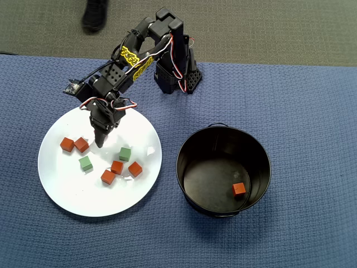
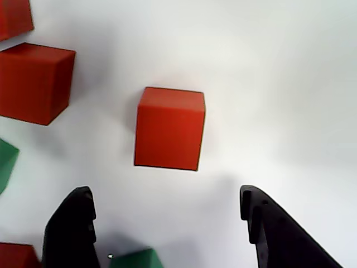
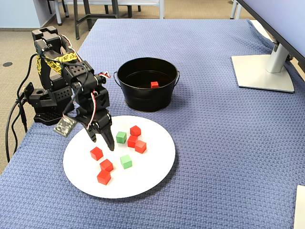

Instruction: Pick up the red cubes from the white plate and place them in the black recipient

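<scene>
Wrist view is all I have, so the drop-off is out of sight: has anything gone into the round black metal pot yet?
Observer: Yes, one small red cube lies on the floor of the round black metal pot.
Operator: How many are left to move?
Observer: The fixed view shows six red cubes on the large white plate.
Operator: Where is the pot from the plate?
Observer: In the overhead view it stands right of the plate, apart from it.
</scene>
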Motion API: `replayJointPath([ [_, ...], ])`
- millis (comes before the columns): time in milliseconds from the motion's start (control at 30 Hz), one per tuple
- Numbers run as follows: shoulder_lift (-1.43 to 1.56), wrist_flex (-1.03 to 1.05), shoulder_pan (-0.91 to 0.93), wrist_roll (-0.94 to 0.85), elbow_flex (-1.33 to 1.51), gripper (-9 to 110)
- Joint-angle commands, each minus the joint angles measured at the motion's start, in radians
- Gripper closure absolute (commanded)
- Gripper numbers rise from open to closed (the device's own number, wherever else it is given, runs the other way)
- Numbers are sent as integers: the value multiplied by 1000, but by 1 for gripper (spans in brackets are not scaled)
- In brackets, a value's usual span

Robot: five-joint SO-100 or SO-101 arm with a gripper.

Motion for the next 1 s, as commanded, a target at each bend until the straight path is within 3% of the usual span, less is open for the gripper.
replayJointPath([
  [0, -46, -12, 15, -60, -81, 76],
  [633, -92, -9, 97, -94, -175, 81],
  [867, -109, -11, 100, -74, -196, 101],
  [967, -94, -11, 100, -71, -192, 101],
])
